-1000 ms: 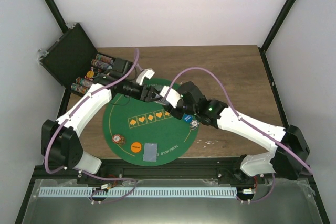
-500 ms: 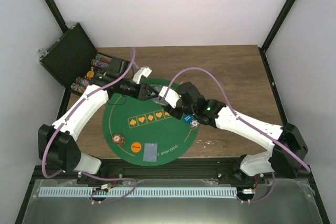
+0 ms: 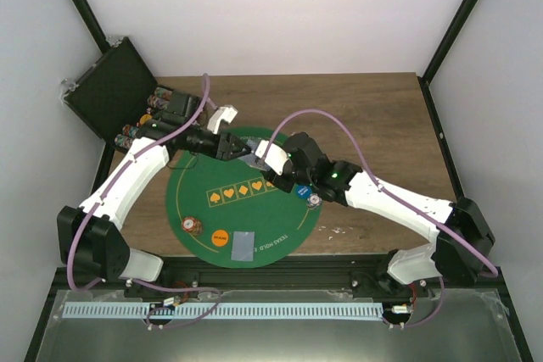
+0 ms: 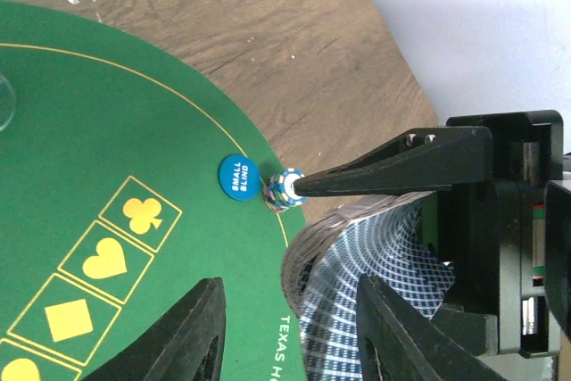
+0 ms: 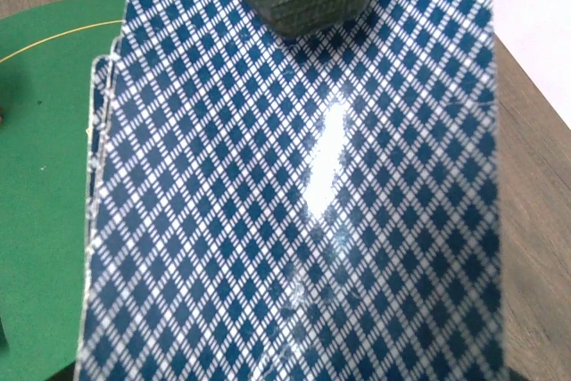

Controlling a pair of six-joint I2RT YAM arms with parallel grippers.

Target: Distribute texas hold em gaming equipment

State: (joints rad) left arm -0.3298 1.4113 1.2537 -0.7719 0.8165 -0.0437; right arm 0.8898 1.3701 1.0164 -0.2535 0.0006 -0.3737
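Right fingers [image 4: 393, 171] are clamped on the card deck [image 5: 294, 202], which bows and fans at its free end. Your left fingers [image 4: 192, 327] stand apart, straddling that fanned edge, with nothing pinched as far as I can see. My call: take a thin bite on the top card only and pull along its plane, not upward. The deck hangs over the green mat's [image 4: 107, 113] far edge, near the chip stack [image 4: 284, 189] and small-blind disc [image 4: 237, 176], so don't clip them.

Left gripper [image 3: 236, 148] parted, right gripper [image 3: 257, 158] clamped
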